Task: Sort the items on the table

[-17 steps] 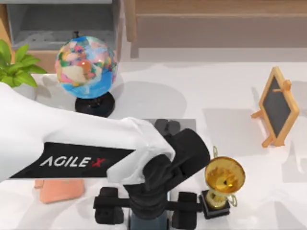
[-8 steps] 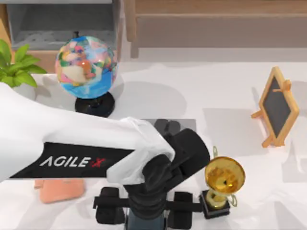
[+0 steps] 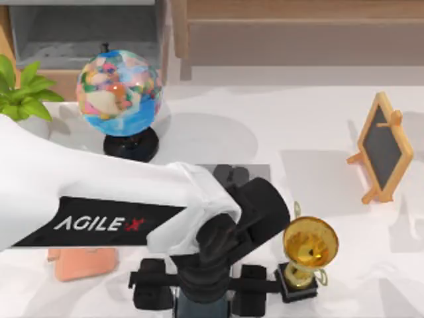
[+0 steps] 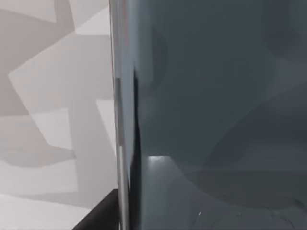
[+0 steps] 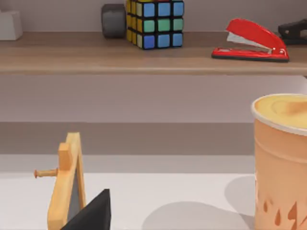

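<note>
While straddling the smartphone (image 3: pixel 202 306) at the table (image 3: pixel 298 132) front | left gripper (image 3: pixel 202 291) fingers are closing in on the smartphone | right arm is idling, grip unclear.

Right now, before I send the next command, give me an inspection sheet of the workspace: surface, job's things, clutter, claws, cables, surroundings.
Surface: white table, marbled, crossed by shadows.
Job's things: slate-grey smartphone close under the left wrist camera; its edge shows at the front of the table in the top view. A grey mat lies behind the arm.
Clutter: globe, gold trophy, small chalkboard easel, orange pad, paper cup.
Claws: left claw low over the smartphone at the table's front; fingers straddle it, contact unclear. Right claw: a dark tip.
Cables: nothing seen.
Surroundings: potted plant; shelf with puzzle cube and red stapler.
</note>
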